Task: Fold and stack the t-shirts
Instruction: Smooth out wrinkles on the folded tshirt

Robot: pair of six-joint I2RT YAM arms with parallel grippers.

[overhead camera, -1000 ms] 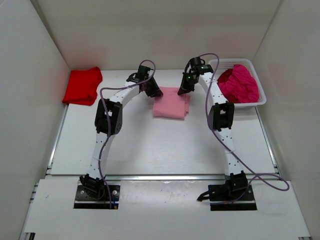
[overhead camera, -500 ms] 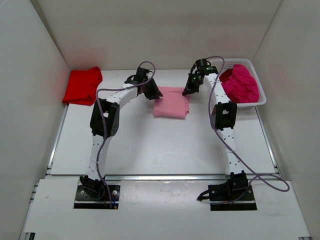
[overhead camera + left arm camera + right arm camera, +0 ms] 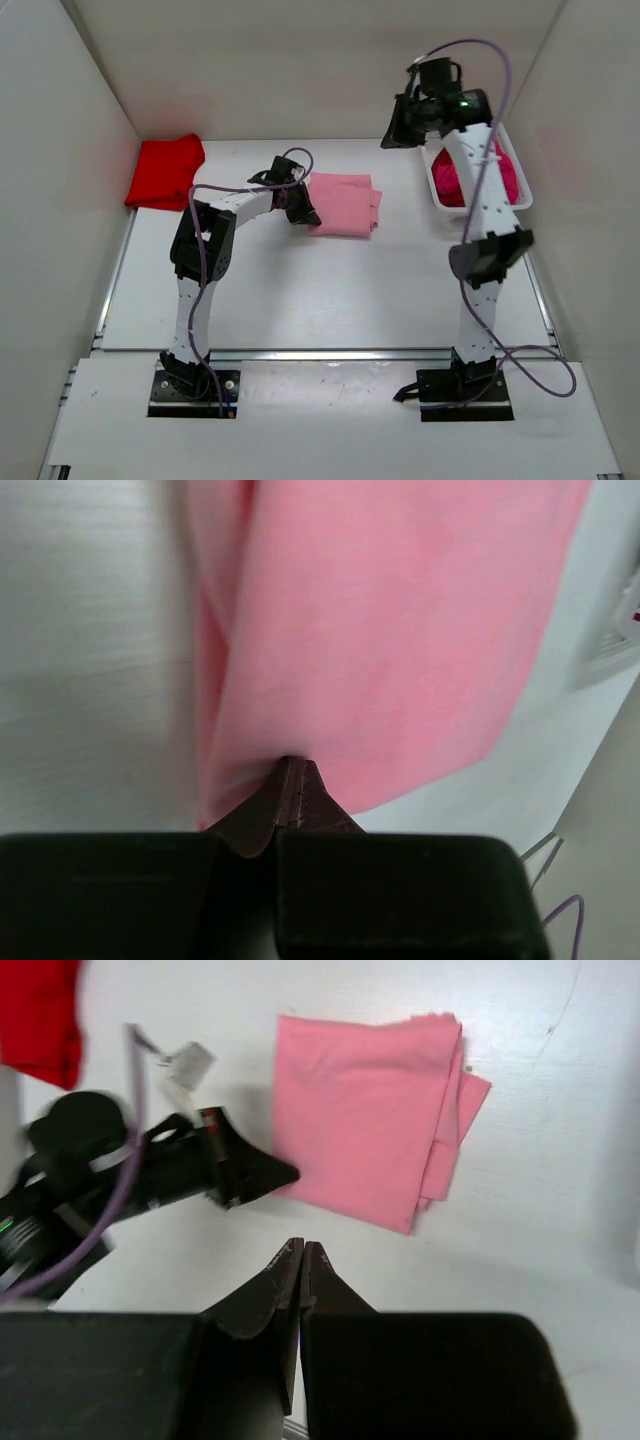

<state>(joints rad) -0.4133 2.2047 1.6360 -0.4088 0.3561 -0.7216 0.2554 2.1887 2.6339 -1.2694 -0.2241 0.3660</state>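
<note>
A folded light pink t-shirt (image 3: pixel 345 204) (image 3: pixel 400 630) (image 3: pixel 365 1130) lies on the white table, a little behind its middle. My left gripper (image 3: pixel 303 213) (image 3: pixel 291 765) (image 3: pixel 262 1176) is low at the shirt's left edge, jaws pressed together with the cloth's edge against their tips. A folded bright red t-shirt (image 3: pixel 163 171) (image 3: pixel 40 1010) sits in the far left corner. Crumpled magenta t-shirts (image 3: pixel 508 178) fill the basket. High above the table, my right gripper (image 3: pixel 388 140) (image 3: pixel 302 1246) is shut and holds nothing.
The white mesh basket (image 3: pixel 522 190) stands at the far right, partly behind my raised right arm. White walls close in the table on the left, back and right. A cable loops over each arm.
My right arm has lifted high and swung away from the pink t-shirt. The left gripper has slid down along the shirt's left edge and closed.
</note>
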